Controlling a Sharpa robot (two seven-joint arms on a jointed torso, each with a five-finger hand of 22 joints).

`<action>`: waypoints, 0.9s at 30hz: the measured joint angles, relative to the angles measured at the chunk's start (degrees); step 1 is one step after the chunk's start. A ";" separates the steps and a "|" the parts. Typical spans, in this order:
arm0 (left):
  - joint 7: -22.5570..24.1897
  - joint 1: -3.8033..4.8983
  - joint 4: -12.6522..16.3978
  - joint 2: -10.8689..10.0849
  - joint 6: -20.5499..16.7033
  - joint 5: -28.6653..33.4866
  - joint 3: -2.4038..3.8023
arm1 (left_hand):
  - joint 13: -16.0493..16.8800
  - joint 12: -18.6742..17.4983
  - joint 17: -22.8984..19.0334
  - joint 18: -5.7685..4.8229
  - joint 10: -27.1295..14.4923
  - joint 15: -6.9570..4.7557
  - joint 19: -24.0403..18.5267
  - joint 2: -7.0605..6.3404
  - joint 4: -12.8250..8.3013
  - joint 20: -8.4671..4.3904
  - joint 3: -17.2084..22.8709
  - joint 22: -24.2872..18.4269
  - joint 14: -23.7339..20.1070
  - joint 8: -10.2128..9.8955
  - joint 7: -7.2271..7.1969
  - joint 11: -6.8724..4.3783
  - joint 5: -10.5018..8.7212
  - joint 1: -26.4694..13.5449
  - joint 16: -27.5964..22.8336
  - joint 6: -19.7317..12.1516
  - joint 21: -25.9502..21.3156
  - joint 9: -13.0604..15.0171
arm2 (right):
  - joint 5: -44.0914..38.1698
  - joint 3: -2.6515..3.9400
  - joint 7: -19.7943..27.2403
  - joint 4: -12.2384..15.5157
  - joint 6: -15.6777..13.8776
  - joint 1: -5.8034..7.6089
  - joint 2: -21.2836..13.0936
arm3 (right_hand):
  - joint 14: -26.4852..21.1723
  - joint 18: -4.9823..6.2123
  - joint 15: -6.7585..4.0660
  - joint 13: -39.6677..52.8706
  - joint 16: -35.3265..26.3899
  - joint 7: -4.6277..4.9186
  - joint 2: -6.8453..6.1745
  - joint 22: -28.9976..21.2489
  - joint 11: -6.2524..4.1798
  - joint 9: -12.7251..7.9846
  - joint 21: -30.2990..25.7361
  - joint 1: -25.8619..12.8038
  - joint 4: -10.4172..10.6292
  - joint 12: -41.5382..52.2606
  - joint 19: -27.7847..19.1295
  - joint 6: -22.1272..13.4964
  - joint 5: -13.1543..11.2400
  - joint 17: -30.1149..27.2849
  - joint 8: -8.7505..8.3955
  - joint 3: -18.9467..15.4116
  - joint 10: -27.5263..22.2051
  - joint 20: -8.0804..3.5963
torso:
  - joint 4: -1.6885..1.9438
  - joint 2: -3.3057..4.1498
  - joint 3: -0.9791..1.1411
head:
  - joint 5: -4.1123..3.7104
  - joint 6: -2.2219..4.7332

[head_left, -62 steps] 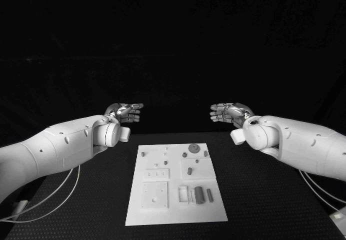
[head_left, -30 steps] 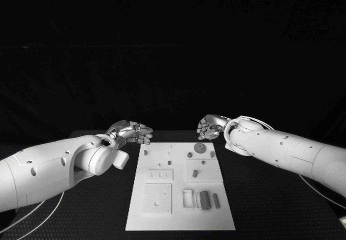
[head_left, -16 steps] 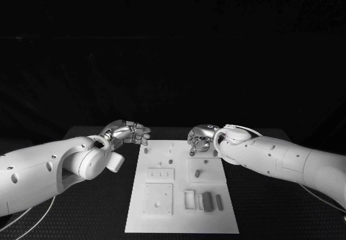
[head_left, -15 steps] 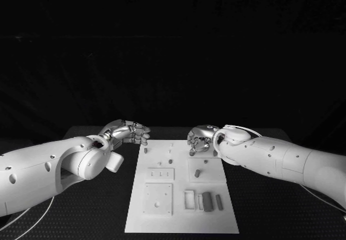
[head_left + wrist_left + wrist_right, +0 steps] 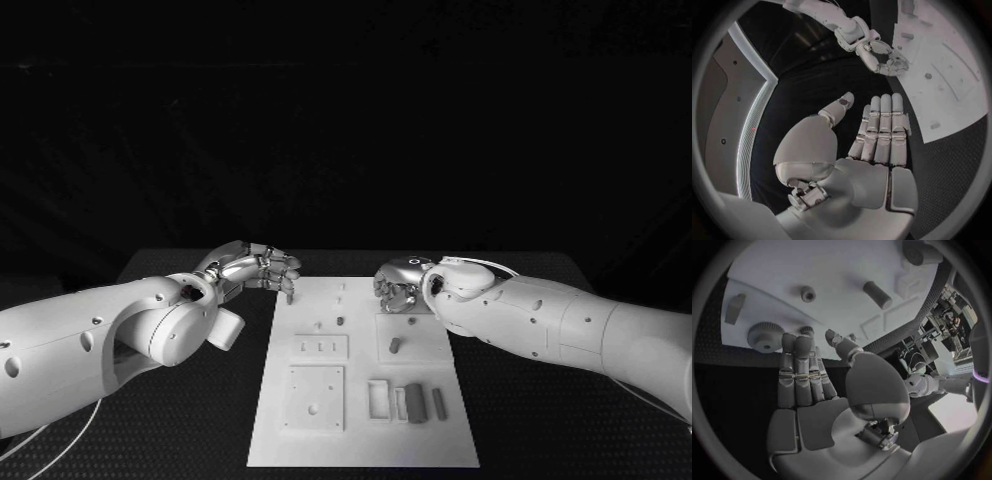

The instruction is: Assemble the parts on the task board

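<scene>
Both white arms reach in from the sides, wrists bent toward each other. The left hand (image 5: 253, 269) holds nothing, its fingers (image 5: 882, 130) straight and side by side, thumb apart. The right hand (image 5: 402, 284) faces it, likewise empty, fingers (image 5: 798, 372) curled down toward the board, thumb angled aside.

Both arms (image 5: 101, 335) have smooth, glossy white shells that look like plastic. The left hand (image 5: 879, 132) and right hand (image 5: 804, 372) are shiny silver metal. The task board (image 5: 361, 440) is matt white. The table (image 5: 188, 420) seems finely textured and black, possibly cloth-covered.
</scene>
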 measured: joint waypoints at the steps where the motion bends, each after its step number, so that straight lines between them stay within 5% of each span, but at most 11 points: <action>1: 0.00 0.01 0.00 -0.01 0.00 -0.05 0.00 | 0.04 0.00 0.00 -0.01 0.00 0.00 0.00 0.00 0.00 0.00 0.00 0.02 0.00 0.00 0.00 0.00 0.00 0.00 0.00 0.00 0.00 0.00 | -0.28 -0.03 -0.18 -0.04 -0.28 0.03 0.00 | -0.13 0.00 0.13 -0.01 0.00 0.00 0.00 0.00 0.00 0.00 0.00 0.00 0.00 0.00 0.00 0.00 0.00 0.00 0.00 0.00 0.00 0.00 | 0.00 0.07 0.03 | 0.02 0.00; 27: -0.13 0.03 -0.87 0.04 0.22 -0.33 -0.01 | 0.22 0.00 0.20 -0.31 -0.20 0.00 0.01 0.01 0.30 0.00 0.01 0.06 0.00 0.00 0.00 0.20 0.00 0.00 -0.22 0.00 0.00 0.01 | -2.95 -0.12 -2.44 1.35 -5.85 0.02 -1.07 | -0.01 -0.11 -0.43 1.48 6.22 -0.52 0.00 -0.01 -1.12 1.48 6.94 0.00 0.00 0.44 -0.36 1.64 0.00 1.04 0.00 0.34 2.99 -0.80 | -0.07 1.06 0.20 | 0.21 -0.09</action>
